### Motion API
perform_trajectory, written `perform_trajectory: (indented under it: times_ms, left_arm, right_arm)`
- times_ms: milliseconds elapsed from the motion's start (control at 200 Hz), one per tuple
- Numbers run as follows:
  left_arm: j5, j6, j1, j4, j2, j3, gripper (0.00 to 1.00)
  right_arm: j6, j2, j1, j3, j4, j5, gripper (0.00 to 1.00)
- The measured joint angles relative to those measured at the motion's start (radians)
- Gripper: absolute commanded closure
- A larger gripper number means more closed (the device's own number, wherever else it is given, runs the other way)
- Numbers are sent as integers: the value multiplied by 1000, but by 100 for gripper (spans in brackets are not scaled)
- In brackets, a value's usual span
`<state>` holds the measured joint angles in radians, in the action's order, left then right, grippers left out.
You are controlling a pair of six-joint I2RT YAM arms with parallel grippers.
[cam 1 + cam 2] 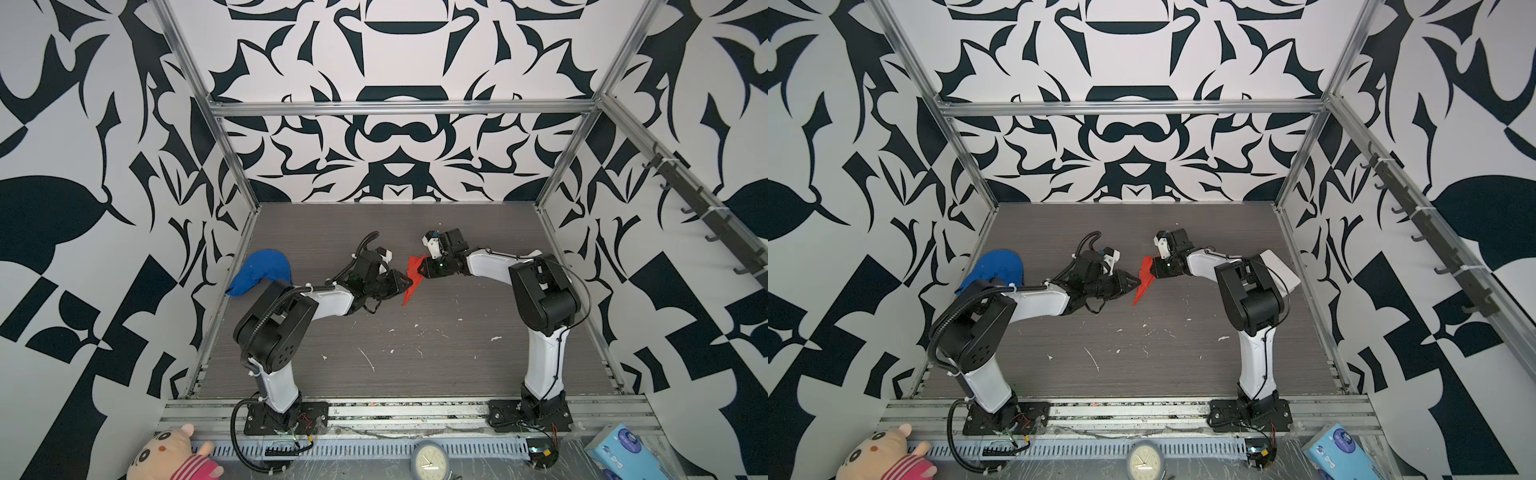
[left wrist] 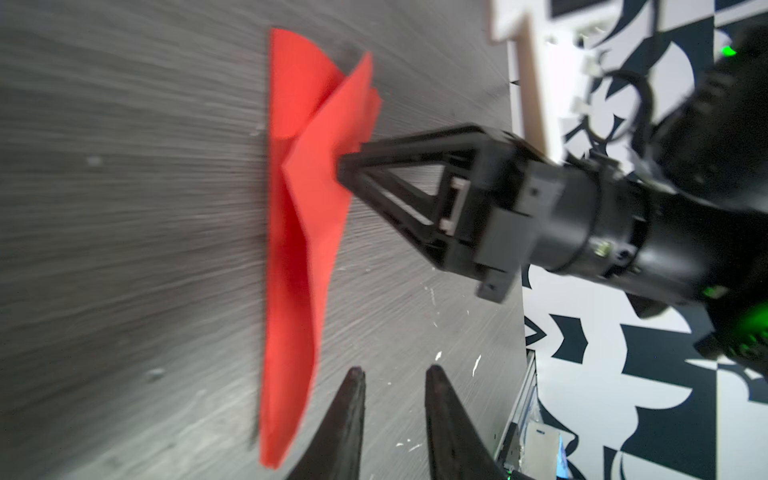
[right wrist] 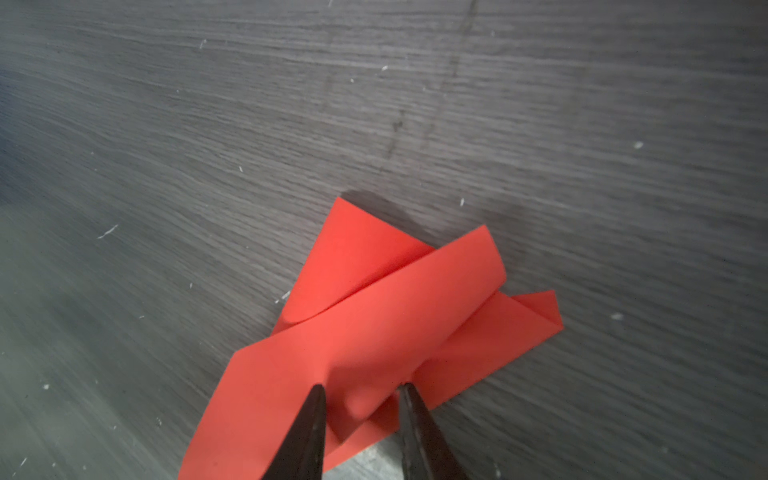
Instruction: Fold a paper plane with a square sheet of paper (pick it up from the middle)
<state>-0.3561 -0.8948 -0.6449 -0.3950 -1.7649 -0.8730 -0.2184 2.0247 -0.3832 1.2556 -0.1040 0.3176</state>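
Observation:
The square sheet of paper is folded into a narrow, pointed red paper plane [image 1: 412, 279] [image 1: 1144, 282] near the table's middle, between both grippers. In the left wrist view the paper plane [image 2: 299, 249] lies on the table, its layers folded over each other. My right gripper [image 1: 422, 270] [image 3: 363, 388] pinches a raised fold of the paper plane [image 3: 374, 316] at its wide end, with paper bunched between the fingers. My left gripper [image 1: 407, 285] [image 2: 395, 372] sits just beside the plane's pointed end. Its fingers are apart and hold nothing.
A blue cloth lump [image 1: 259, 272] lies at the table's left edge behind the left arm. White scraps [image 1: 494, 338] dot the grey wooden table [image 1: 457, 374]. A plush toy [image 1: 174, 453], a clock [image 1: 430, 459] and a blue box [image 1: 623, 449] sit in front of the arm bases.

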Motion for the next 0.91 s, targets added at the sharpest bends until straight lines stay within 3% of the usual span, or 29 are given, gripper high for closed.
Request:
perform_trajectory:
  times_ms: [155, 905]
  left_arm:
    - [61, 48, -32, 70, 7, -5, 67]
    - [74, 232, -37, 104, -84, -31, 69]
  right_arm:
    - [-5, 2, 0, 2, 0, -1, 68]
    - [-15, 18, 0, 26, -5, -12, 69]
